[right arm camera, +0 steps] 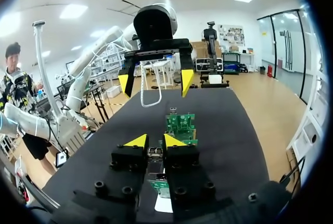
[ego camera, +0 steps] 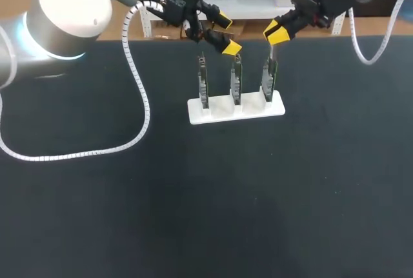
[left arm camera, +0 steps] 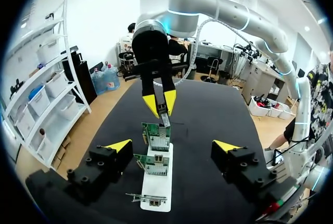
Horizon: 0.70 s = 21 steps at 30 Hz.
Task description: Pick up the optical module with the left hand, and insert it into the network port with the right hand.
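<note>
Stand [ego camera: 235, 110]: on table [ego camera: 193, 213], far middle.
In stand: left card [ego camera: 204, 84], middle card [ego camera: 237, 83], right card [ego camera: 269, 81], upright, side by side.
Left gripper [ego camera: 227, 33]: above, between left and middle cards.
Right gripper [ego camera: 276, 33]: over right card, module [right arm camera: 154, 156] between its fingers.

Green cards [ego camera: 236, 81], wht holder [ego camera: 222, 111], blk table [ego camera: 193, 213], grey module [right arm camera: 155, 159], yellow-tipped right claw [ego camera: 278, 33].
</note>
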Available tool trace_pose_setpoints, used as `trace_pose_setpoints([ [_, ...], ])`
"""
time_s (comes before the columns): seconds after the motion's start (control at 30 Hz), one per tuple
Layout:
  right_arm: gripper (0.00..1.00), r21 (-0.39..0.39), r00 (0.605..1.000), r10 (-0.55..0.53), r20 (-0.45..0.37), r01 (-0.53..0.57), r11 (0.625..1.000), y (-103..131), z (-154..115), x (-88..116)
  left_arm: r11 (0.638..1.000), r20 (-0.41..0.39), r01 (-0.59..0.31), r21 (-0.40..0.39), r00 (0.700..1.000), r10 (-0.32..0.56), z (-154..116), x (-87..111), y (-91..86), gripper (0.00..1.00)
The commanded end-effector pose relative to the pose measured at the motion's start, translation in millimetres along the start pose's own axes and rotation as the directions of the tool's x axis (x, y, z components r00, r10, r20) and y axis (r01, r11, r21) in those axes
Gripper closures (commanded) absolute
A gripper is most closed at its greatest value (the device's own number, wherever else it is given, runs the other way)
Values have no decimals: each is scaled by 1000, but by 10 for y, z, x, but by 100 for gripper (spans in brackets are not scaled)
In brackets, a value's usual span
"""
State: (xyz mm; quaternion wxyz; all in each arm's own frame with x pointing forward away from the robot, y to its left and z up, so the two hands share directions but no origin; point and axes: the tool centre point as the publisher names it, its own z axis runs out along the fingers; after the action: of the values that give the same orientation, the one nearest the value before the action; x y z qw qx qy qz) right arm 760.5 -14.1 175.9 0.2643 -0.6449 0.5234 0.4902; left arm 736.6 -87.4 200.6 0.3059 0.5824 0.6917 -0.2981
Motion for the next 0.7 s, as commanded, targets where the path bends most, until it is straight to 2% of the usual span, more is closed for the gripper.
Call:
trace_pose_setpoints([
  [0.03,100,-13,1000,-10,-17,10,1000,-70,-55,-56,1000,-5,1,0,1000,-1,0,-8,1,0],
  [0.23,100,-25,999,7,-46,-8,1000,-72,-66,-61,1000,-5,1,0,1000,-1,0,-8,1,0],
  [0.7,100,-13,999,35,-40,-35,999,-41,-30,13,1000,-5,1,0,1000,-1,0,-8,1,0],
])
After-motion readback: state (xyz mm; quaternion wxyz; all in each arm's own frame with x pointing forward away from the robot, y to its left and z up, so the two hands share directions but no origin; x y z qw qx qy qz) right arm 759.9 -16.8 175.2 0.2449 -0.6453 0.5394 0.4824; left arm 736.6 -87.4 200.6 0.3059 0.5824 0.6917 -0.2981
